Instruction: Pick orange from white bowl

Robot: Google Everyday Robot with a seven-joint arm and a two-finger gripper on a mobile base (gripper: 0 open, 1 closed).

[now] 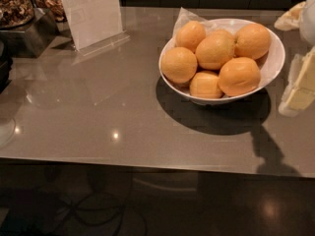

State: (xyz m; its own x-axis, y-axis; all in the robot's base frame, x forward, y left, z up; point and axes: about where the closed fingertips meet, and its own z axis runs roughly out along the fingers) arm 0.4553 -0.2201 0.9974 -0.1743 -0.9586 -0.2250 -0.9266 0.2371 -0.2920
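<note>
**Gripper half cut off beside the bowl of fruit**

The gripper (301, 87) is sitting at the right edge, pale and blocky, with much of it lying out of view. It is just beside the white bowl (274, 67), and whether the claw is spread or pressed together cannot be told. The orange (238, 76) is resting at the bowl's front right, round and dimpled, pressing against its neighbours. These are partly hiding a smaller, blockier fruit (205, 84). The glossy grey table (98, 117) is reflecting ceiling lights and catching the bowl's dark shadow. A sign holder (93, 16) is standing at the back left, its print unreadable. Dark cables (98, 210) are trailing across the floor below.
</note>
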